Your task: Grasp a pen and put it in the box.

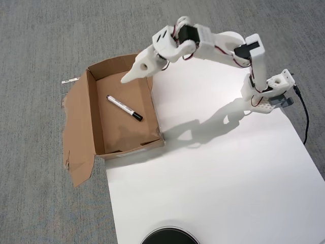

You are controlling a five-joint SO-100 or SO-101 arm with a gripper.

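Fingers of the gripper, whether open or shut, are empty above the box, where the pen lies free on the floor, so only a careless low retreat clipping the cardboard wall could disturb it.

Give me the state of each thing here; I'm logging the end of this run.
pen: lying flat on the floor of the box, capped, free of the gripper.
box: open-topped, flaps torn, holds only the pen.
gripper: empty, raised over the box's far end; open or shut cannot be told.
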